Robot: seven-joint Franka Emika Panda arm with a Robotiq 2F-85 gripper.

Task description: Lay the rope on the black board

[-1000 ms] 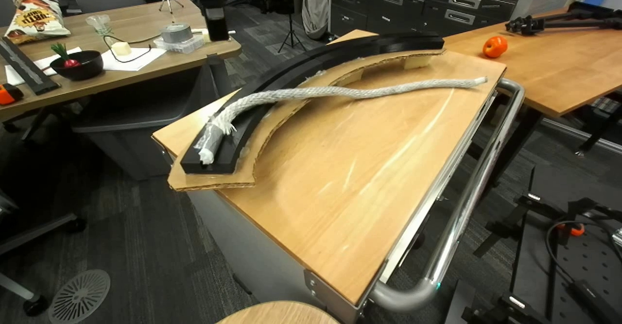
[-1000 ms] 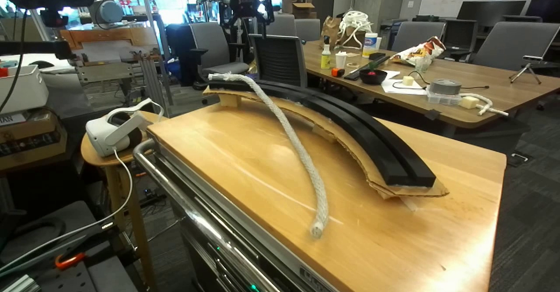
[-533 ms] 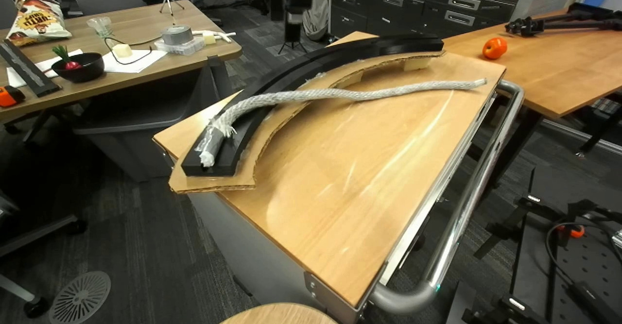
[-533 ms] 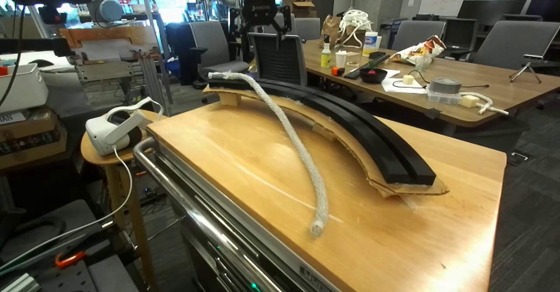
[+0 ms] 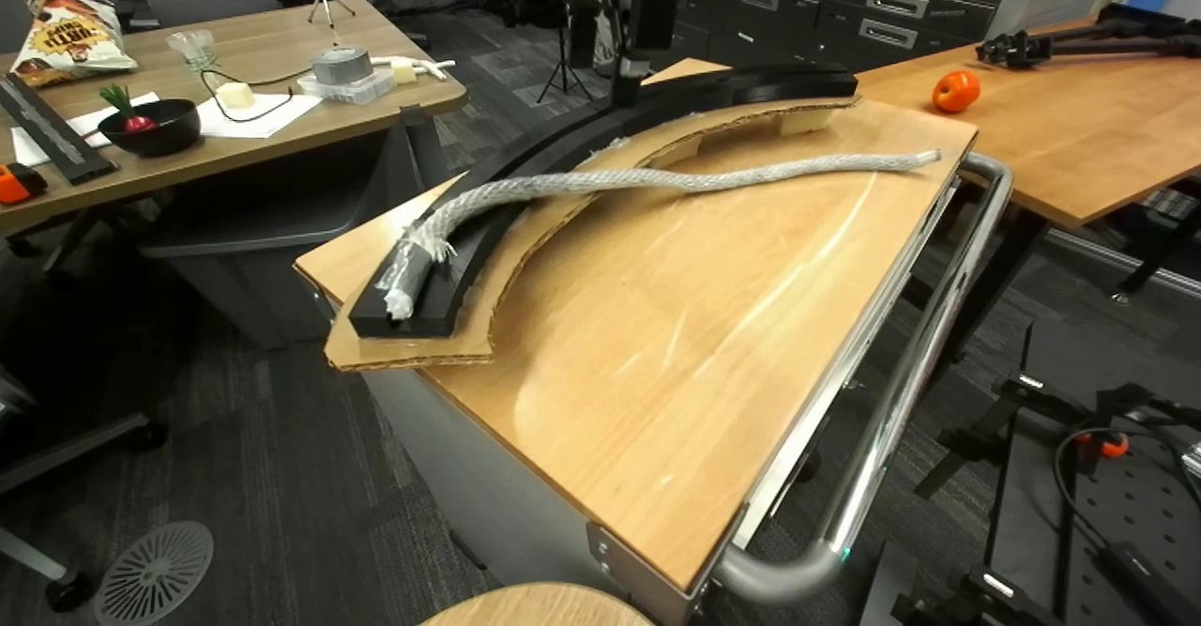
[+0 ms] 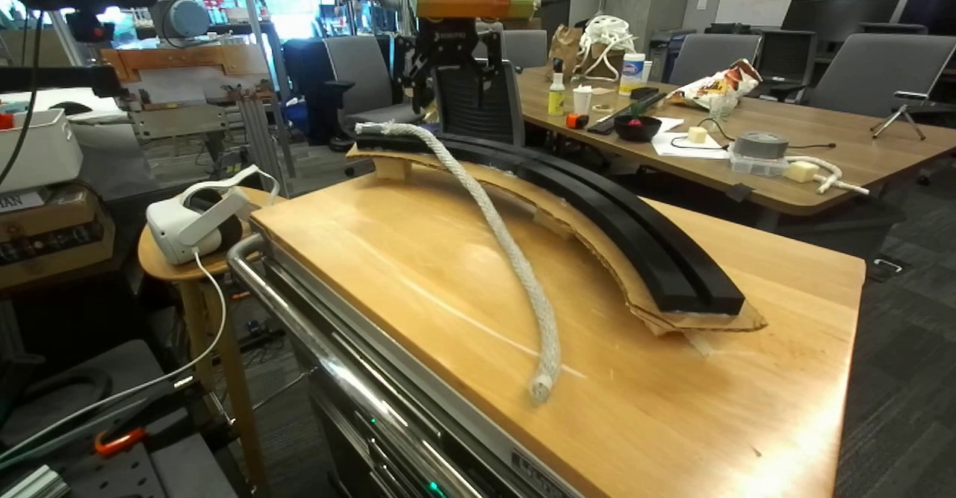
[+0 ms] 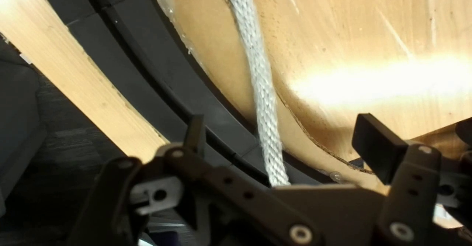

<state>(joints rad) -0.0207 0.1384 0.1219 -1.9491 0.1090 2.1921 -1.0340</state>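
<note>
The whitish rope (image 5: 647,178) has its frayed, taped end (image 5: 403,274) on one end of the black board (image 5: 600,129). From there it crosses the cardboard onto the wooden tabletop, its plain end (image 6: 541,390) lying apart from the board. The curved, grooved black board (image 6: 635,237) shows in all views. My gripper (image 6: 452,102) is open and empty, above and behind the board in an exterior view; it also shows in an exterior view (image 5: 624,91). In the wrist view my gripper (image 7: 282,137) has fingers (image 7: 376,142) wide apart; the rope (image 7: 263,87) passes between them, apparently below.
Cardboard (image 5: 422,354) lies under the board, raised on blocks (image 6: 392,171). A chrome rail (image 5: 901,401) runs along the wooden tabletop's (image 5: 657,373) edge. A side table holds a black bowl (image 5: 150,129) and tape (image 5: 342,65). A headset (image 6: 198,222) sits on a stool.
My open gripper has come down and moved right in both exterior views, nearing the board. The rope and the board have not moved.
</note>
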